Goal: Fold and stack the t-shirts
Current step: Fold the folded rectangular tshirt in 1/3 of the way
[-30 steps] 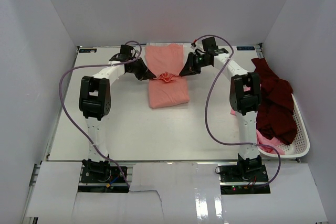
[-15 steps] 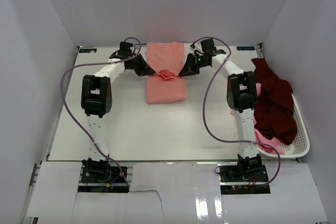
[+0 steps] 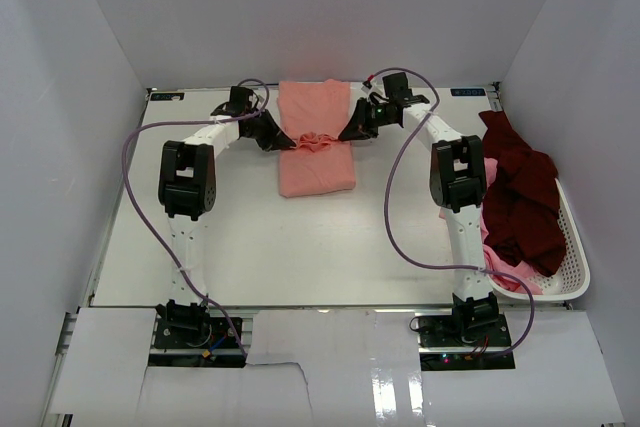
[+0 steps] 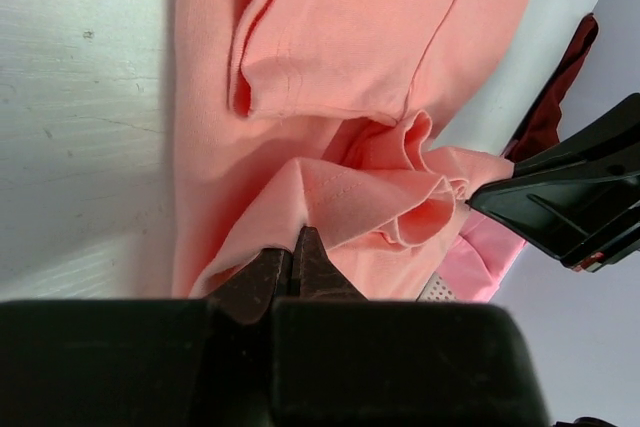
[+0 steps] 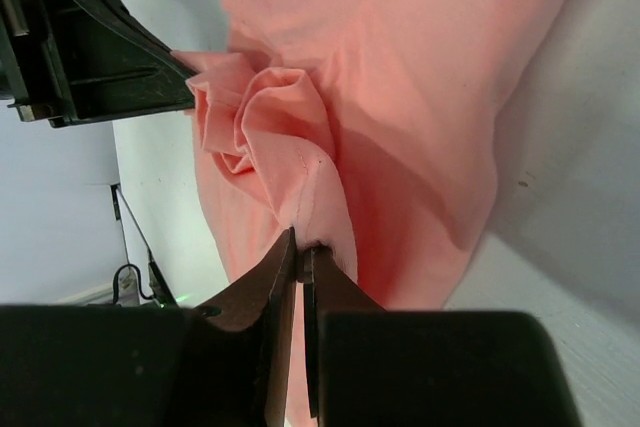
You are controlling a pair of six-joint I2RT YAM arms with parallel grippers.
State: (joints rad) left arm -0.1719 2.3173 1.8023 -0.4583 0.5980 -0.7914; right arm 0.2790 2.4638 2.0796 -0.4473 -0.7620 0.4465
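Salmon-pink t-shirt (image 3: 318, 169) lies lengthwise, puckered at mid-length. Left gripper (image 3: 291, 145) and right gripper (image 3: 343, 135) each pinch the pucker, jaws closed; it has slid farther back since.

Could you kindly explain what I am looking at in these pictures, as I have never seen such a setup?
These are two robot arms bolted at the near edge of a white table. One picture looks down from above; the other two come from cameras on each wrist. A salmon t-shirt lies partly folded in the middle. The left hand and the right hand each pinch its bunched cloth, shut. At the right, a white basket holds dark maroon shirts.
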